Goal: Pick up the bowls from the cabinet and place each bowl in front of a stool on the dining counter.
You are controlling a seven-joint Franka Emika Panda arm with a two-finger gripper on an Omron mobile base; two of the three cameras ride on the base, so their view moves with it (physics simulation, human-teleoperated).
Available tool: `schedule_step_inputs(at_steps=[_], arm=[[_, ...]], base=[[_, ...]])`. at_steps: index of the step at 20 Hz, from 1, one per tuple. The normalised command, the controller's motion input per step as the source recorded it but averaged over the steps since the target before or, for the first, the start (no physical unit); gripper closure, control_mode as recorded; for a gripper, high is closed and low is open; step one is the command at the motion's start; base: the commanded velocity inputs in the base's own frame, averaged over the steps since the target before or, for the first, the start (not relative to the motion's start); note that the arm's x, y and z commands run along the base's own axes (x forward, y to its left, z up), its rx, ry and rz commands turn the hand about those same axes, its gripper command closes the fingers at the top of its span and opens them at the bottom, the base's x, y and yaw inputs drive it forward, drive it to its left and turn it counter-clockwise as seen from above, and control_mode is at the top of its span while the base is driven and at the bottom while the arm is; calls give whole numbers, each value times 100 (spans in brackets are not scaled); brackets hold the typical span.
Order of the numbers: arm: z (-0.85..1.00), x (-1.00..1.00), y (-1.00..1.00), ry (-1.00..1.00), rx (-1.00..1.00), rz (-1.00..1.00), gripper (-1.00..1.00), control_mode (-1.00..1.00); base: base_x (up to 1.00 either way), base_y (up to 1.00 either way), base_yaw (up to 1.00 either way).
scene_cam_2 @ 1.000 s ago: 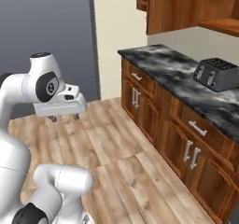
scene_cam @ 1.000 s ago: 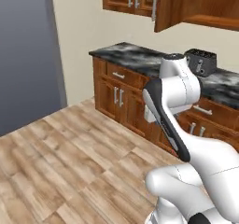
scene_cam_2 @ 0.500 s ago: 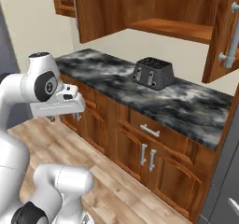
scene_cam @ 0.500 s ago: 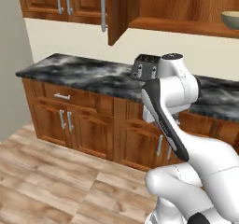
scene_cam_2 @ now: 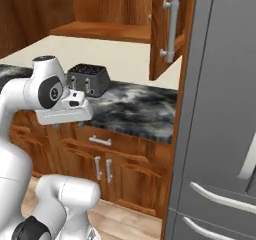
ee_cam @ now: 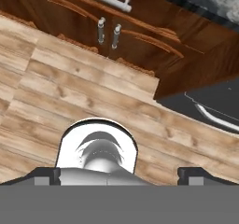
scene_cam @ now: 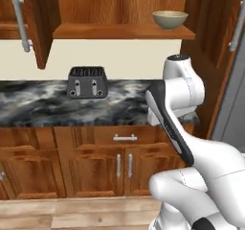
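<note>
A bowl point(scene_cam: 170, 19), cream inside with a greyish outside, sits on the wooden shelf point(scene_cam: 119, 31) of the open cabinet point(scene_cam: 119, 1), towards its right end. The arm is folded well below and in front of that shelf, its white hand point(scene_cam_2: 62, 113) level with the wall counter's edge. My gripper point(ee_cam: 119, 175) points down at the wood floor. It is open and holds nothing, with its dark fingertips point(ee_cam: 46, 175) far apart. The stool and the dining counter are out of view.
A black toaster point(scene_cam: 87, 82) stands on the marbled wall counter point(scene_cam: 48, 107) under the cabinet. Both cabinet doors stand open, one left point(scene_cam: 28, 23) and one right point(scene_cam_2: 170, 29). A grey fridge point(scene_cam_2: 225, 109) rises on the right. Lower wooden units point(scene_cam: 95, 166) stand below the counter.
The base has turned, so both base views swung from the counter's corner to face the open cabinet and toaster. The bowl came into view. The gripper stays open.
</note>
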Motion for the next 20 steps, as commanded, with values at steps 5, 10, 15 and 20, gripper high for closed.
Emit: schedule_step_inputs(at_steps=[5, 10, 15, 20], arm=[[0, 0, 0, 0, 0, 0, -100, 100], [0, 0, 0, 0, 0, 0, -100, 100], [0, 0, 0, 0, 0, 0, -100, 100], [0, 0, 0, 0, 0, 0, -100, 100]], base=[[30, 15, -53], [31, 29, -51], [0, 64, -20], [8, 69, -4]])
